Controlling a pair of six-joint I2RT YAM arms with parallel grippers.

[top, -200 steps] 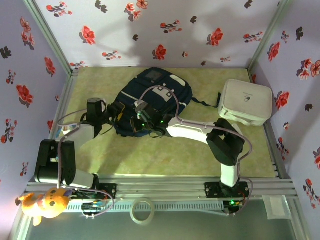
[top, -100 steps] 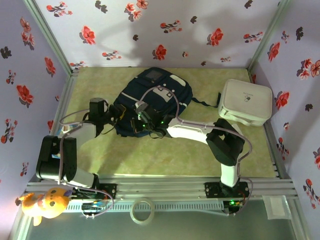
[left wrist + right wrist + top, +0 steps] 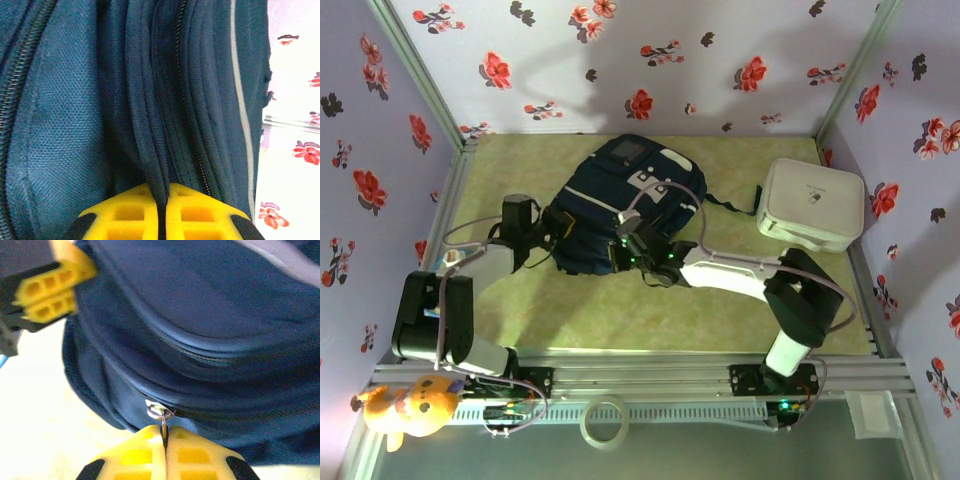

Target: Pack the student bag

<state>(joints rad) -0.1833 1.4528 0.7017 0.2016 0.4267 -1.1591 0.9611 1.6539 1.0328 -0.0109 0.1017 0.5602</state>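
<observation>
The large navy-blue fabric backpack [image 3: 630, 190] with white patches lies flat on the pale green table [image 3: 570, 310], directly ahead of both sets of jaws. The right gripper [image 3: 164, 442] is clamped on the small metal zipper pull [image 3: 160, 413] at the bag's near edge, with the ring pinched between its yellow fingers. The left gripper [image 3: 162, 212] is closed too, nipping a thin fold of the bag's fabric just beside a zipper line, off to the left of the right jaws. A white rounded-square box [image 3: 812, 203] sits well apart, to the right of the right jaws. Packing looks barely under way. The zipper is gripped (whether to open or close it I cannot tell), no contents show in the bag, and working the zip is already under way.
</observation>
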